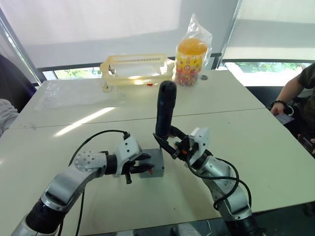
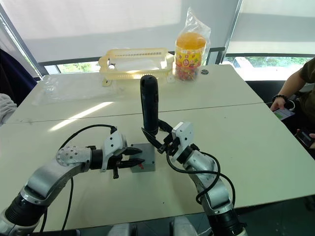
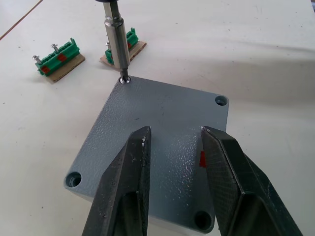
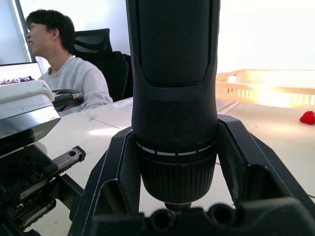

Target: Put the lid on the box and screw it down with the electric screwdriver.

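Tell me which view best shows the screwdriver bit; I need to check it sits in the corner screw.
The left wrist view: the metal bit stands on a screw at one corner of the lid. The eye views show the electric screwdriver upright in the right gripper, its tip hidden. The right wrist view shows only its barrel.

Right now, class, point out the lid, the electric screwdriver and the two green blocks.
lid (image 3: 162,142), left wrist view, on its flat textured top.
electric screwdriver (image 2: 149,105), right eye view, on its dark upright body.
green blocks (image 3: 56,54), left wrist view, on the block farther from the bit.
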`<state>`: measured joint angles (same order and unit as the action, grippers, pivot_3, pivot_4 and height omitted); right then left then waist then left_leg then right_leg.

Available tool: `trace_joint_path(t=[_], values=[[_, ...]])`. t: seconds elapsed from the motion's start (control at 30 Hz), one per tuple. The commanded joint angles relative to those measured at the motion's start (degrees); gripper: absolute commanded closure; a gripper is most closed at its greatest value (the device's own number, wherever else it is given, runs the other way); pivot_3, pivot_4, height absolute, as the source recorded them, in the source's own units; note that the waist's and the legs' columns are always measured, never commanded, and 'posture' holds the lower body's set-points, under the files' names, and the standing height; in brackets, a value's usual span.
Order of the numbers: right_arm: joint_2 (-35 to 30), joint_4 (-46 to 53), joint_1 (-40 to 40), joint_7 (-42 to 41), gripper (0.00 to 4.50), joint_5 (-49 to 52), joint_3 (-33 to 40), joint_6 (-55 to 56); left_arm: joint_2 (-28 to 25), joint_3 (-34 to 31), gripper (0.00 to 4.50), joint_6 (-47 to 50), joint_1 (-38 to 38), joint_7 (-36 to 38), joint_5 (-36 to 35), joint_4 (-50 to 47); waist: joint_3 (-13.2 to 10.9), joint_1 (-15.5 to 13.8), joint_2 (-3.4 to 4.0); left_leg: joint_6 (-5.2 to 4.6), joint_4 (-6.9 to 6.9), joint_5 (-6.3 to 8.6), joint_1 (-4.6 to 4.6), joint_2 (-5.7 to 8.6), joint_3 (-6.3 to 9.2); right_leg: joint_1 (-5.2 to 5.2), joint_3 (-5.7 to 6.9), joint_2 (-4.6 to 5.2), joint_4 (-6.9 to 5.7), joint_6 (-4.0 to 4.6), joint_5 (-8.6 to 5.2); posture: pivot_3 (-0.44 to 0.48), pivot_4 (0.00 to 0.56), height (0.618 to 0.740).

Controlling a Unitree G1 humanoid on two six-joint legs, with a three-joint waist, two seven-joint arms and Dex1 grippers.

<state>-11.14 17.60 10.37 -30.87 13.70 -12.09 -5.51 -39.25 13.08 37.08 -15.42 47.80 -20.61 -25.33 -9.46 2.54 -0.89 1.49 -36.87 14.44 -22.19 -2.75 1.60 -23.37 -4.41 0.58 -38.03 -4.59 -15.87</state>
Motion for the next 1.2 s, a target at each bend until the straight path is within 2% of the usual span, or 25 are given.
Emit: trace_joint_path(t=[0.03, 0.17, 0.3, 1.2], values=[[0.22, -1.66, -1.38, -1.42, 2.69, -0.17, -2.23, 0.07, -1.09, 3.18, 2.90, 2.96, 2.66, -0.47, 2.49, 3.12, 0.09, 0.02, 0.01, 0.00, 0.02, 0.00, 0.03, 0.00, 0.00, 0.02, 0.00, 0.00, 0.01, 0.01, -0.01, 0.000, 0.150, 0.740], [-0.03, -2.90, -1.43, -2.17, 2.69, -0.50, -2.78, 0.74, -1.12, 3.17, 2.90, 3.10, 2.82, -0.72, 2.41, 3.15, 0.17, 0.04, -0.06, 0.00, 0.15, 0.01, 0.33, 0.00, -0.04, 0.25, -0.04, 0.00, 0.04, 0.12, -0.15, 0.000, 0.150, 0.740], [-0.47, -4.13, -0.61, -2.75, 2.69, -0.54, -2.75, 0.02, -1.03, 3.52, 2.90, 3.12, 3.00, -1.04, 2.76, 3.22, 0.37, 0.04, -0.18, 0.01, 0.73, 0.01, 1.01, 0.01, -0.16, 0.68, -0.15, 0.04, 0.23, 0.19, -0.46, 0.000, 0.150, 0.740], [0.37, -5.60, -0.20, -1.74, 2.69, 2.58, -2.14, -8.40, -0.94, 3.97, 2.90, 3.06, 3.11, -2.30, 3.09, 3.12, 0.76, 0.19, -0.24, 0.02, 1.06, 0.02, 1.10, -0.05, -0.13, 0.68, -0.14, 0.06, 0.46, 0.29, -0.57, 0.000, 0.150, 0.740]])
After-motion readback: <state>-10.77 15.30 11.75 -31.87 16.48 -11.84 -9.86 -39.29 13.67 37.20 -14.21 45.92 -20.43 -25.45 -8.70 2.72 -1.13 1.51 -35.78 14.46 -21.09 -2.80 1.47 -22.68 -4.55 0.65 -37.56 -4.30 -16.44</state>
